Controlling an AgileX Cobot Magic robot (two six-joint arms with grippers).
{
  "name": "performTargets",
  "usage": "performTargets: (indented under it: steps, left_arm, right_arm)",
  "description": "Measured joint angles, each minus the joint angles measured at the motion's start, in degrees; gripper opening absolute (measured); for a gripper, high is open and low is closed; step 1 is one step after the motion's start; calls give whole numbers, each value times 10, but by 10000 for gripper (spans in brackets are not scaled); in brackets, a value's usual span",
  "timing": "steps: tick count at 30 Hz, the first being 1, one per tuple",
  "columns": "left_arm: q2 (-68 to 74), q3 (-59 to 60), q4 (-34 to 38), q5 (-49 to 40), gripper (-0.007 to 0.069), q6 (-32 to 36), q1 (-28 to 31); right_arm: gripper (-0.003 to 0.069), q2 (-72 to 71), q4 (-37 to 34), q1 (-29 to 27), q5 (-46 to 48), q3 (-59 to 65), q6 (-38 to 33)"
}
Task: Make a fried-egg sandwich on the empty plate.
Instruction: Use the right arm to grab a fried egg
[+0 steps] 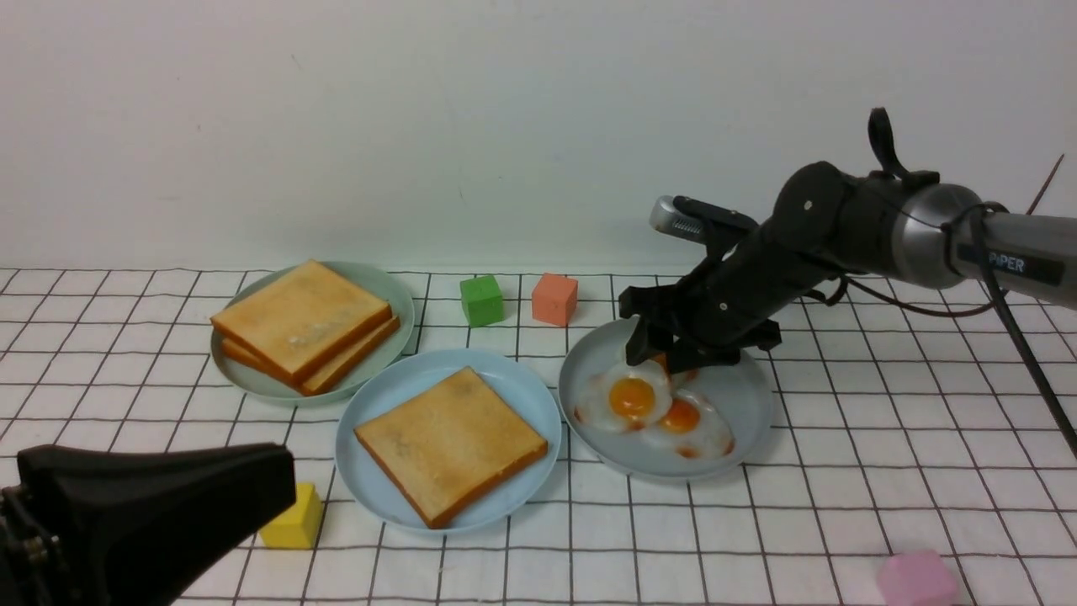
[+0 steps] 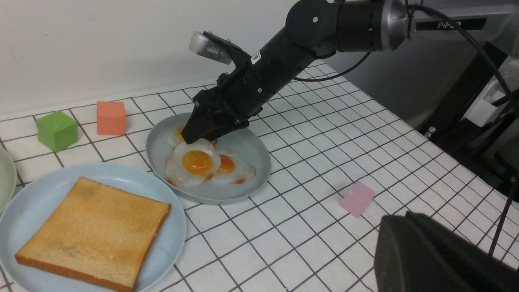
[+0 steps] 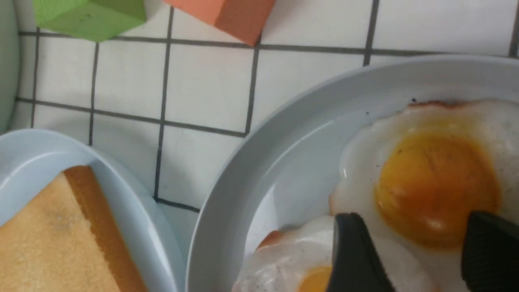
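Observation:
The sky-blue plate (image 1: 379,396) sits front center with one golden toast slice (image 1: 450,442) lying flat on it; both also show in the left wrist view, plate (image 2: 40,184) and toast (image 2: 95,231). Up to three fried eggs (image 1: 631,397) overlap on the grey plate (image 1: 745,387) to its right. My right gripper (image 1: 655,358) is open and low over the eggs' far side; its fingertips (image 3: 352,251) stand astride the egg white beside a yolk (image 3: 434,186). My left gripper (image 1: 282,484) hangs at the front left, shut and empty, away from the plates.
A pale green plate (image 1: 395,295) at back left holds two stacked toast slices (image 1: 303,324). A green cube (image 1: 481,300) and an orange cube (image 1: 554,298) stand behind the plates. A yellow cube (image 1: 294,518) lies by my left gripper, a pink cube (image 1: 915,579) at front right.

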State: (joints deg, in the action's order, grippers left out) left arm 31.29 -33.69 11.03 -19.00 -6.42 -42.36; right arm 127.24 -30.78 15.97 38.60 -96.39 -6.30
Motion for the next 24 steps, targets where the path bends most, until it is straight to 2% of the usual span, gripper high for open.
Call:
performTargets:
  steps: [4, 13, 16, 24]
  left_arm:
    - [0, 0, 0, 0, -10, 0, 0]
    - [0, 0, 0, 2, -6, 0, 0]
    - [0, 0, 0, 3, -4, 0, 0]
    - [0, 0, 0, 3, 2, 0, 0]
  right_arm:
    - [360, 0, 1, 0, 0, 0, -11]
    - [206, -6, 1, 0, 21, 0, -26]
    - [185, -6, 1, 0, 28, 0, -26]
    - [183, -7, 1, 0, 36, 0, -26]
